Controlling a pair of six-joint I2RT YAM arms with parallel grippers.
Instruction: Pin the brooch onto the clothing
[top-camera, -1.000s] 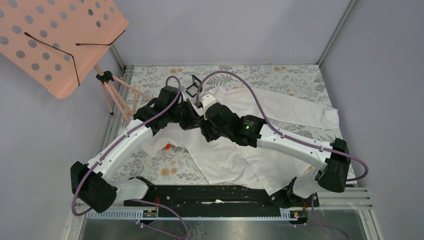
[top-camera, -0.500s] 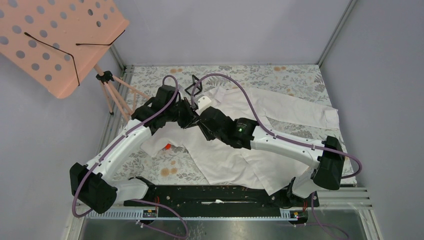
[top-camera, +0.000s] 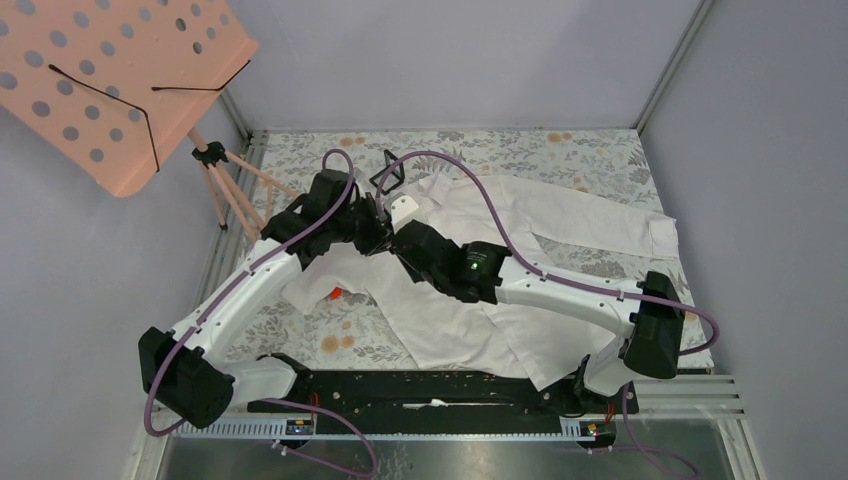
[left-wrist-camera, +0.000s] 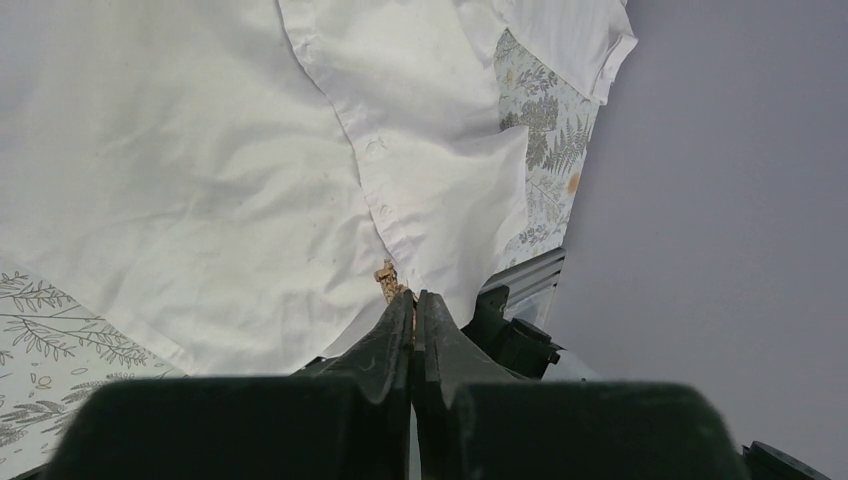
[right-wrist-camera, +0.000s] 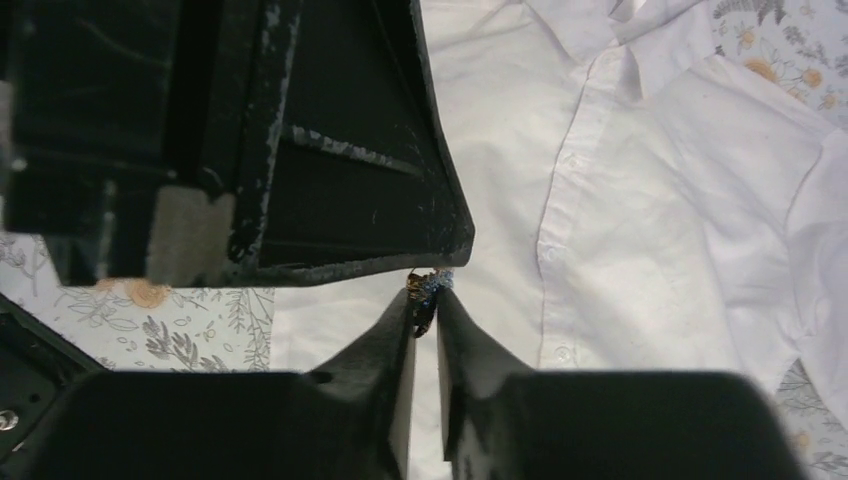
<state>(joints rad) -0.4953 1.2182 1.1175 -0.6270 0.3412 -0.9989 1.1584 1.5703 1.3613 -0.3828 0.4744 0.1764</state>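
1. Since a second ago the right arm has moved slightly left, keeping the right gripper (right-wrist-camera: 426, 300) close beside the left gripper (left-wrist-camera: 411, 297), and its fingers have drawn much closer together. The left arm has hardly shifted.
2. Both grippers meet over the left, far part of the shirt (top-camera: 560, 215), which lies spread on the floral table cover (top-camera: 480, 150).
3. The left gripper is clamped fully closed, with a small golden bit of the brooch (right-wrist-camera: 430, 284) sticking out past its fingertips.
4. The right gripper's fingers stand a slim gap apart, and the blue-grey brooch is lodged between their tips, touching both.
5. So the brooch is held in the air between the two grippers. It is above the white fabric and beside the shirt's buttoned front, not lying on the cloth.
6. In the top view the brooch is hidden under the two wrists.
7. A small black square case (top-camera: 390, 170) stands just beyond the grippers on the far side.
8. A little red block (top-camera: 335, 293) lies to the near left of them, at the shirt's left edge.
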